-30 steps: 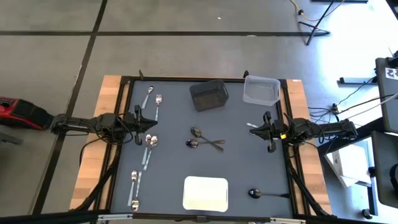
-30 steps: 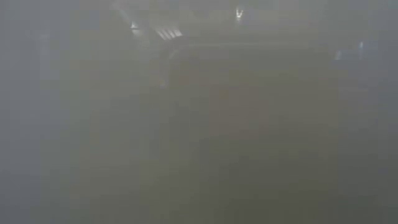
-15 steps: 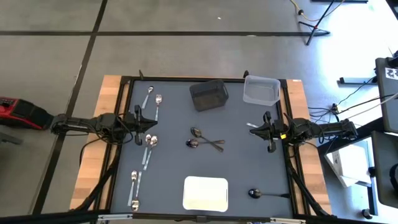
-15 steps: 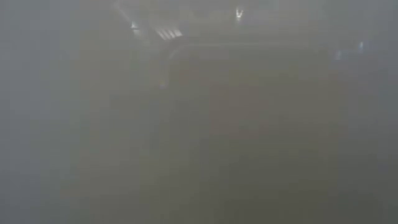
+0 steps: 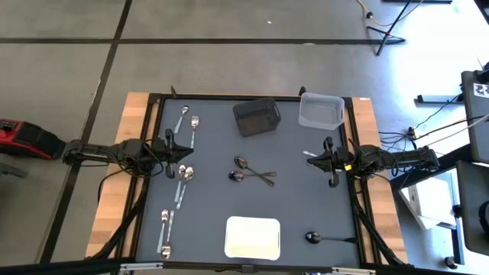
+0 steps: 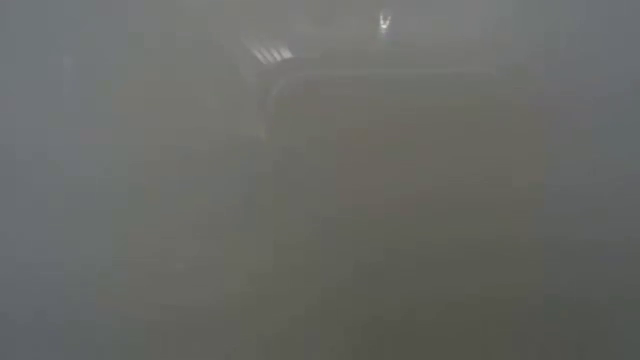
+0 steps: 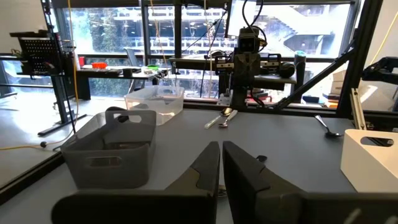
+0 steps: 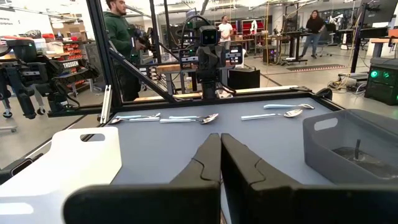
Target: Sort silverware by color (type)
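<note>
Silverware lies flat on the dark mat. A silver spoon and a fork lie at the far left, two more (image 5: 183,179) spoons just in front of my left gripper (image 5: 182,151), and another pair (image 5: 164,233) at the near left. Two dark spoons (image 5: 246,171) cross at the middle, and one dark spoon (image 5: 315,237) lies at the near right. My left gripper (image 7: 221,155) is shut and holds nothing. At the right edge my right gripper (image 5: 315,159) (image 8: 220,149) is also shut and holds nothing. Both point level over the mat toward each other.
A dark bin (image 5: 257,116) and a clear bin (image 5: 321,110) stand at the far edge, and a white bin (image 5: 253,237) at the near edge. A slim upright thing (image 8: 356,149) shows inside the dark bin. People stand in the room beyond. The low view is fogged.
</note>
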Robot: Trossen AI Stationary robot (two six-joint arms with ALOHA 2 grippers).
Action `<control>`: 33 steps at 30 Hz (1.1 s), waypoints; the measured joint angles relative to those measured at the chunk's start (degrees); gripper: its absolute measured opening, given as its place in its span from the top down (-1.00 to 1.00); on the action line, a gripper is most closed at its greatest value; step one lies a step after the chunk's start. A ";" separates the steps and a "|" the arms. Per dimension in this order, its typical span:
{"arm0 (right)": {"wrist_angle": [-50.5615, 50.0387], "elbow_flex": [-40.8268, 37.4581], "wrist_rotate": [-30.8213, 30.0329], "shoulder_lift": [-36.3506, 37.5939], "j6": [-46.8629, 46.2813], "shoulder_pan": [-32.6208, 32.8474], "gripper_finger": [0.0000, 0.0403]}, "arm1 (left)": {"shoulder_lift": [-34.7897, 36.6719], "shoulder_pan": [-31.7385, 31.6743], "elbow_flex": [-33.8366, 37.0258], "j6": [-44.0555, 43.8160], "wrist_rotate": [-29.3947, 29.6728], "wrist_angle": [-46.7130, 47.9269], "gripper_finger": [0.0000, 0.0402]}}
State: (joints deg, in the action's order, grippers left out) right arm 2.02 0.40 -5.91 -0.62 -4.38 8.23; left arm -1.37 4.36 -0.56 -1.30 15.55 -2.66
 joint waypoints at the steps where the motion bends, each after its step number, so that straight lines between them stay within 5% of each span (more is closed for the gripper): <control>1: 0.02 0.00 0.00 0.00 -0.02 0.00 0.99 | -0.02 0.00 -0.02 -0.02 0.00 0.00 0.92; 21: 1.27 0.00 -0.07 0.01 0.02 0.00 0.99 | -0.02 0.00 -0.01 0.06 0.02 -0.01 0.92; 27: 4.68 0.00 -2.05 -0.06 0.24 0.00 0.99 | 0.00 -0.11 -0.02 9.37 2.36 -0.35 0.92; 33: 8.47 0.26 -6.73 -7.40 0.16 -0.04 0.99 | 0.00 -0.11 0.00 8.02 4.13 -2.35 0.92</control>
State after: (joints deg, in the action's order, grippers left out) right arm 10.49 0.67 -12.64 -8.03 -4.23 8.19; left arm -1.37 4.25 -0.56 6.72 19.68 -5.01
